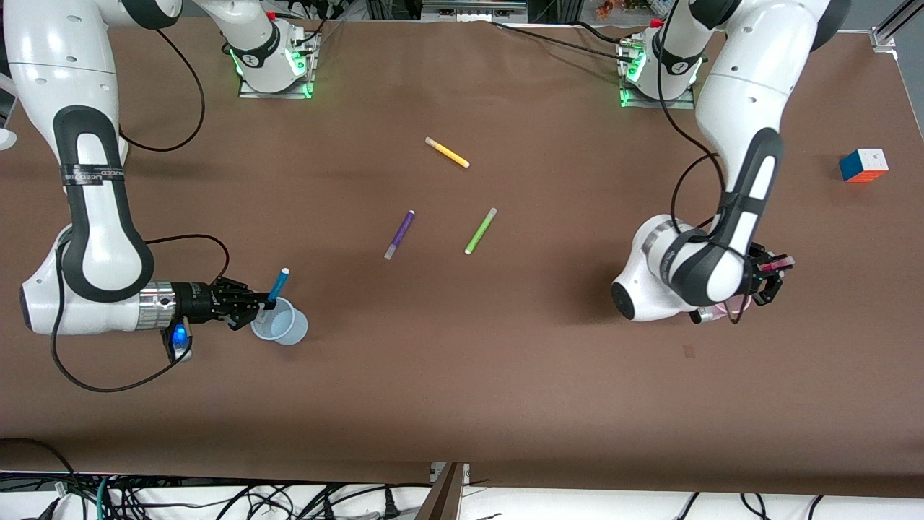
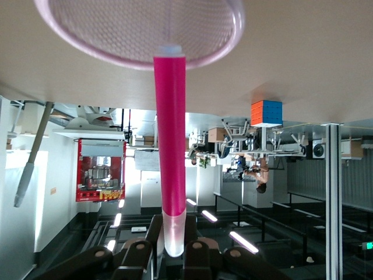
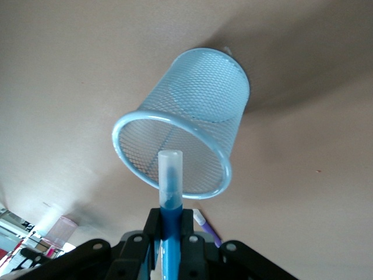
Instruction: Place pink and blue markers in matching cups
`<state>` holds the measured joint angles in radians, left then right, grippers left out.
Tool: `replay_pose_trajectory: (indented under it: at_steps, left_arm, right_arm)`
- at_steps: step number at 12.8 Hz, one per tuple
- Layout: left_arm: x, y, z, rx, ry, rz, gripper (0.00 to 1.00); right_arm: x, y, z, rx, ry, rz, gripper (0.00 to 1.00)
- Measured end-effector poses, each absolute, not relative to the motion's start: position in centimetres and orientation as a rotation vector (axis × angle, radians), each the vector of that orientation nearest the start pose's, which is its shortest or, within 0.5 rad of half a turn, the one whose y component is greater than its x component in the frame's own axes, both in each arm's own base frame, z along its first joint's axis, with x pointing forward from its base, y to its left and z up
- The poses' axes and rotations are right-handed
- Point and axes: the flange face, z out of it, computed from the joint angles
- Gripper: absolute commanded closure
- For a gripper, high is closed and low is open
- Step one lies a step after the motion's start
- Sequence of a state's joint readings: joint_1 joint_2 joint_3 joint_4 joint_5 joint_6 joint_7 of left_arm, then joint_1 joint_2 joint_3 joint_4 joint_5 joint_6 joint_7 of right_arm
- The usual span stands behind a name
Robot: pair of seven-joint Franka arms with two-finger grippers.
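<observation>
Front view, right tool [image 1: 261,302]: clamped on the slim bright blue felt-tip marker [image 1: 277,284], held tilted over the rim of the pale blue translucent mesh-walled cup [image 1: 281,322], which stands near the right arm's end of the brown table [image 1: 462,375].
Front view, left tool [image 1: 774,273]: clamped on the magenta-pink marker [image 1: 778,264], over the pale pink cup [image 1: 722,312], which the arm's wrist mostly hides; only a sliver of rim shows.
Front view, open room: bare brown cloth lies between the blue cup and the table edge nearest the camera; the purple marker [image 1: 399,235], lime-green marker [image 1: 481,231] and yellow marker [image 1: 447,152] lie flat, well apart from the blue cup, toward the table's middle.
Front view, edge: a multicoloured puzzle cube [image 1: 863,165] sits near the table edge at the left arm's end.
Left wrist view: the pink marker [image 2: 170,146] runs from the fingers [image 2: 137,259] to the pink cup's rim [image 2: 230,41]; its pale cap end sits between the fingers. The cup is cut off by the frame. The cube [image 2: 266,113] shows farther off.
Right wrist view: the blue marker [image 3: 170,186], pale end first, points at the mouth of the blue cup [image 3: 192,125]; the fingers [image 3: 137,254] grip its body. The marker's held end is hidden.
</observation>
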<state>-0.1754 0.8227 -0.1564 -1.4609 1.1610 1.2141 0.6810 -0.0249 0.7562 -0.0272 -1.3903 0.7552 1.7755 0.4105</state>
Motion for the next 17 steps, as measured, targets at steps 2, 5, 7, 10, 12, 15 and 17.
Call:
replay_pose_trajectory:
  at_steps: [2, 5, 7, 10, 12, 15, 17]
  left_arm:
    - [63.7, -7.4, 20.7, -1.515, 1.131, 1.278, 0.69]
    - [63.4, -7.8, 19.5, -1.524, 1.087, 1.247, 0.00]
    - [63.3, -9.6, 19.7, -1.531, 1.053, 1.182, 0.00]
    - [63.2, -11.8, 20.5, -1.558, 1.040, 1.135, 0.00]
    - [64.1, -11.8, 22.1, -1.674, 1.019, 1.117, 0.00]
    - [65.8, -11.3, 27.3, -1.974, 0.985, 1.065, 0.00]
    - [66.8, -9.5, 31.4, -2.203, 0.944, 1.014, 0.00]
  right_arm:
    - [70.5, 2.7, 25.3, -2.285, 0.917, 0.600, 1.00]
    - [70.5, 2.7, 25.0, -2.283, 0.919, 0.603, 0.61]
    - [70.5, 2.7, 24.9, -2.282, 0.920, 0.604, 0.49]
    - [70.5, 2.7, 24.9, -2.282, 0.919, 0.604, 0.49]
    - [70.6, 2.7, 25.0, -2.281, 0.918, 0.601, 0.40]
    - [71.5, 3.0, 27.9, -2.338, 0.887, 0.572, 0.17]
    - [71.6, 3.7, 32.8, -2.464, 0.849, 0.516, 0.09]
